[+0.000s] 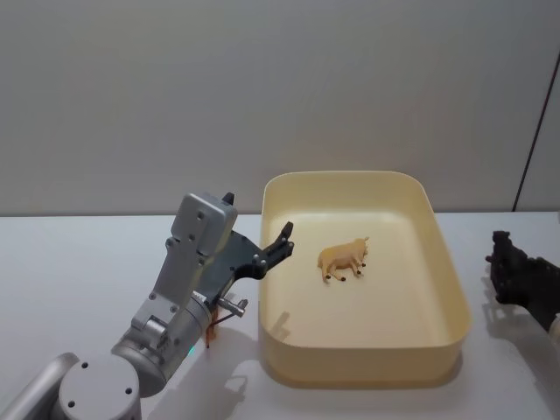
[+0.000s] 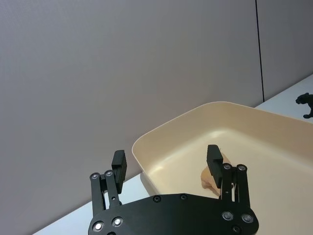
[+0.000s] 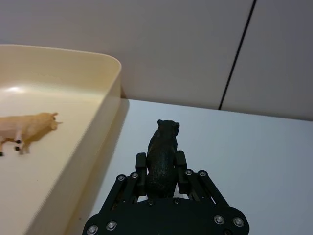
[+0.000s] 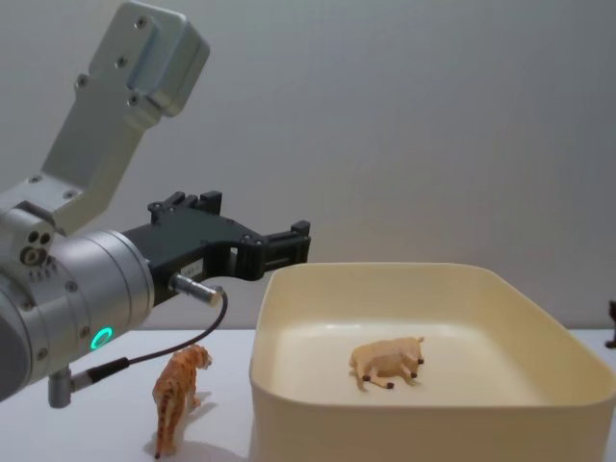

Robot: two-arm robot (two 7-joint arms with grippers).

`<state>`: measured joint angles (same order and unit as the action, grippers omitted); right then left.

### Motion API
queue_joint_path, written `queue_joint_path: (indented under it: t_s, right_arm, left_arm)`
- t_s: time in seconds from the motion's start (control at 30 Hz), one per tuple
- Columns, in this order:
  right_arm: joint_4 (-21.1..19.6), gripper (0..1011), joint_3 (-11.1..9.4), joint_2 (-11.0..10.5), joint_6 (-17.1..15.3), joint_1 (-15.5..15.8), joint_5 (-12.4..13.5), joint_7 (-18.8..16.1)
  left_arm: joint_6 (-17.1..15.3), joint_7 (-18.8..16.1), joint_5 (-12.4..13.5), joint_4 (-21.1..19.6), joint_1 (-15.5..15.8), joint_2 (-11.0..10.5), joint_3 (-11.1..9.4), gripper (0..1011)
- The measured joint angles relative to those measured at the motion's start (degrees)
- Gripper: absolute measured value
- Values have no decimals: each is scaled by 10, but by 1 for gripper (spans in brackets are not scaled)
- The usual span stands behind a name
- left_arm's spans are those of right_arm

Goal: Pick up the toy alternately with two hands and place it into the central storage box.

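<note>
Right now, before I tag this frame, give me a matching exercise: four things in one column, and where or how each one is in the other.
Things:
1. tan cow
2. tiger
3. black animal
4. left gripper

Places or states:
A. clamped in the right gripper
B. open, at the left wall of the box
C. lying inside the box
D. standing on the table, left of the box

Pairs: 1-C, 2-D, 3-A, 4-B

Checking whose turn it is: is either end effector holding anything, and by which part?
The right end effector grips the black animal figure by its flanks. The left end effector, at the left rim of the storage box, is open, empty.
</note>
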<state>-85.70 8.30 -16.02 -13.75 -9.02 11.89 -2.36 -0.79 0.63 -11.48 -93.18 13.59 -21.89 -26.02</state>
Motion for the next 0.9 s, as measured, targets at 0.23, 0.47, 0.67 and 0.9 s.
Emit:
queue_joint_path:
  t_s: [0.23, 0.47, 0.67, 0.9]
  right_arm:
    - [-26, 317, 1, -1, -7, 1, 7, -36]
    - [-42, 317, 9, 8, -21, -15, 15, -78]
    - [-44, 317, 21, 24, -36, -42, 19, -115]
    - [-30, 379, 36, 48, -52, -79, 21, -153]
  left_arm:
    - [0, 0, 0, 0, 0, 0, 0, 1000]
    - [0, 0, 0, 0, 0, 0, 0, 1000]
    - [0, 0, 0, 0, 0, 0, 0, 1000]
    - [0, 0, 0, 0, 0, 0, 0, 1000]
